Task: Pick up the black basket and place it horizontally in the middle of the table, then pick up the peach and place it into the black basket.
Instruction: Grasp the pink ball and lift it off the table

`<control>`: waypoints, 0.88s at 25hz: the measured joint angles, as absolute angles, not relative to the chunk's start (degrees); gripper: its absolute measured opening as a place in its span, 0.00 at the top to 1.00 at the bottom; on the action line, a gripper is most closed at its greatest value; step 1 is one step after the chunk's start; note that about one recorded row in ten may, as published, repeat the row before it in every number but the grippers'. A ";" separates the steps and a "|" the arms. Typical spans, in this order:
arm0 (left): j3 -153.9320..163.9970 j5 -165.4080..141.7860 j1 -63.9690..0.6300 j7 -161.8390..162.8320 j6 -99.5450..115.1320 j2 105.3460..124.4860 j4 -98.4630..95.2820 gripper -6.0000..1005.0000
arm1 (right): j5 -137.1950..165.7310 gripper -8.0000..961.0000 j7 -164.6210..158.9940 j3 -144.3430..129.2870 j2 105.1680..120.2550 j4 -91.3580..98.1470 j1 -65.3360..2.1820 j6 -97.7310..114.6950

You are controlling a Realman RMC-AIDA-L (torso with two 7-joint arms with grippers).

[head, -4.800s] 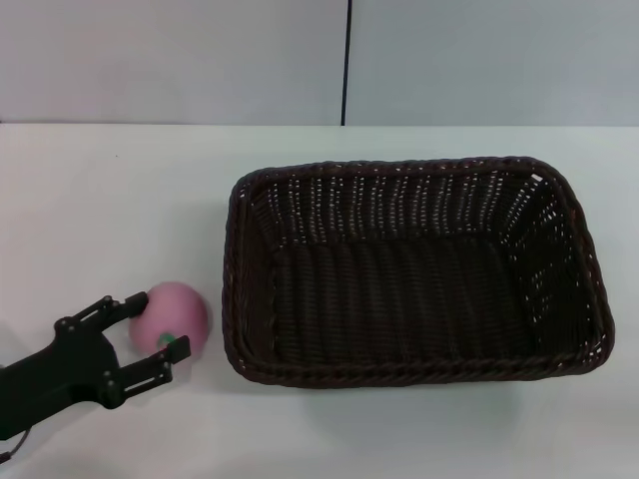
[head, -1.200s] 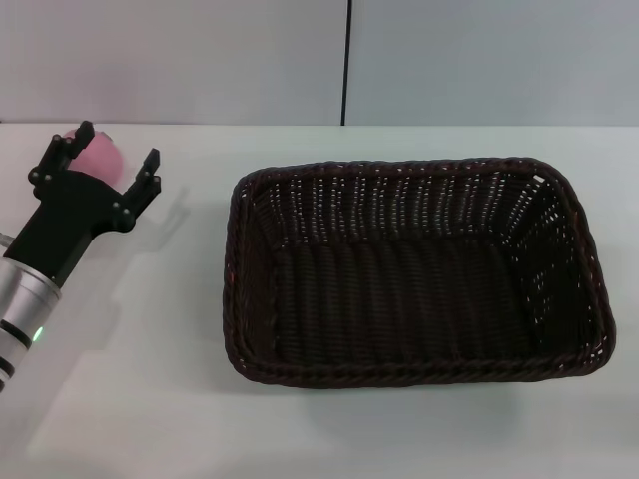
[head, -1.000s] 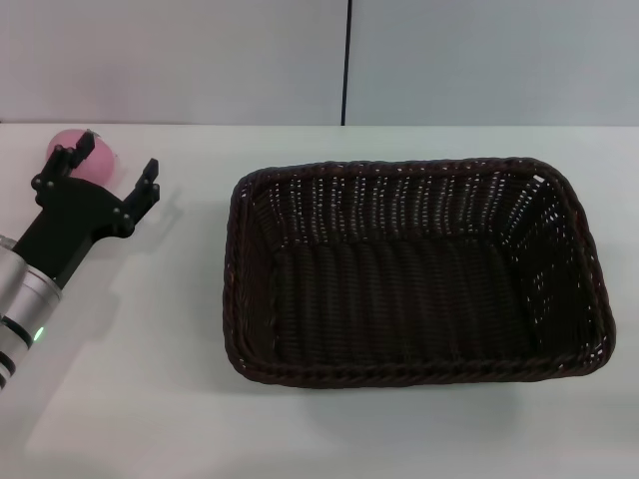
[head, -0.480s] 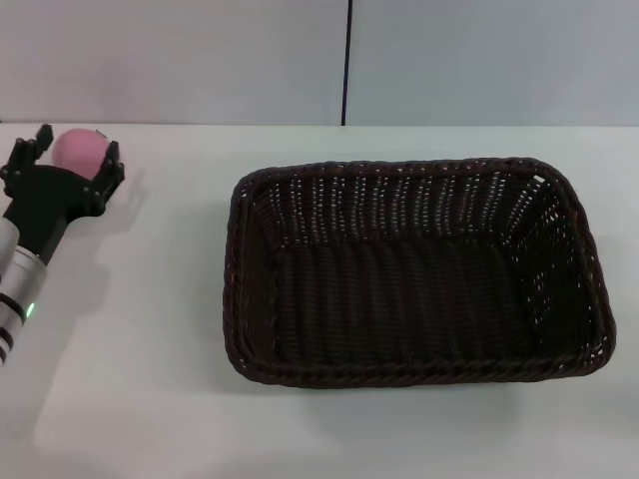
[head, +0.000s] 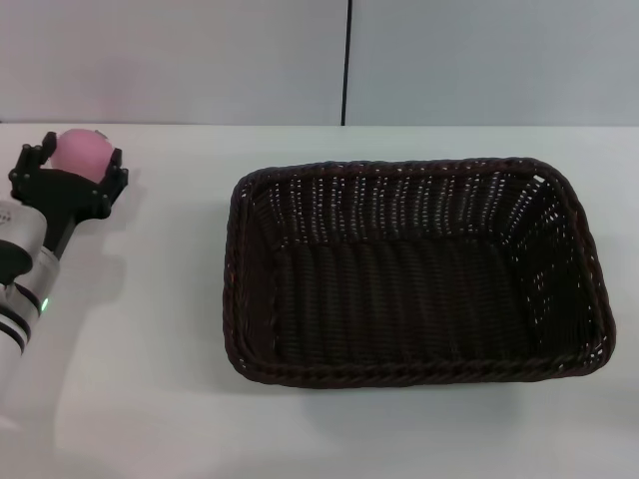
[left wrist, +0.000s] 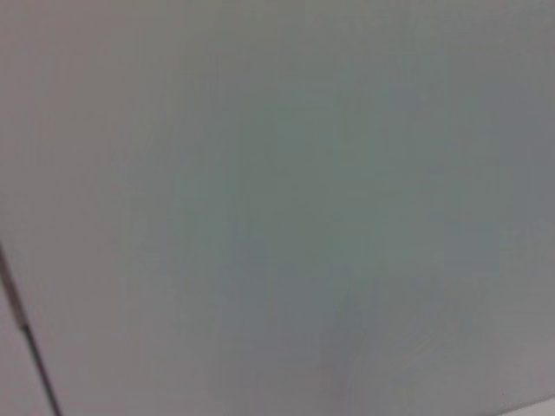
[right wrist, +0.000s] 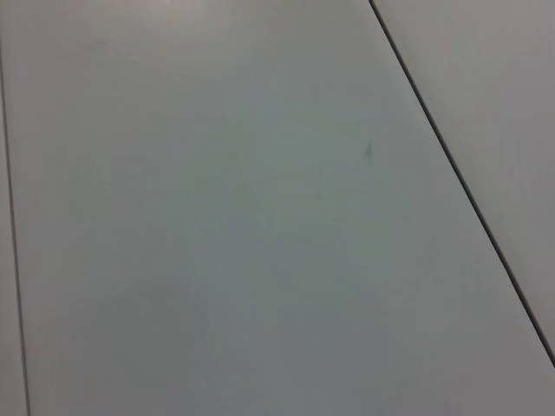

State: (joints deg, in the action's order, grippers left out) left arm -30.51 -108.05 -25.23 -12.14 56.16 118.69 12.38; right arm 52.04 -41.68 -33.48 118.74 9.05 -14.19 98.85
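Observation:
The black basket [head: 414, 269] lies lengthwise across the white table [head: 150, 329], right of centre, open side up and with nothing in it. My left gripper [head: 76, 163] is at the far left, well apart from the basket's left rim, shut on the pink peach [head: 82, 148], which shows between and above its black fingers. The silver left arm runs from it down to the lower left corner. The right gripper is out of view. Both wrist views show only grey wall panels.
A grey panelled wall [head: 200, 60] with a dark vertical seam [head: 347, 60] stands behind the table's far edge. Bare white tabletop lies between the left arm and the basket, and in front of the basket.
The peach, earlier on the table at the front left between the left fingers, is now at the far left. Over the last second the left gripper shifted slightly right and turned.

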 joint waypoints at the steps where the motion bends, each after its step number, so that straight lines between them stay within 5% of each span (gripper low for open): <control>1: -31.17 -108.05 -25.23 -12.20 55.94 118.69 12.45 0.20 | 52.04 0.25 -41.68 -33.48 118.74 9.05 -14.20 98.84; 12: -31.77 -108.52 -25.26 -15.68 52.04 118.56 13.35 0.25 | 52.03 0.25 -41.74 -33.49 118.74 9.06 -14.03 98.41; 22: -31.92 -108.65 -25.18 -19.80 51.36 118.60 15.19 0.61 | 52.03 0.25 -41.83 -33.49 118.73 9.05 -14.11 97.53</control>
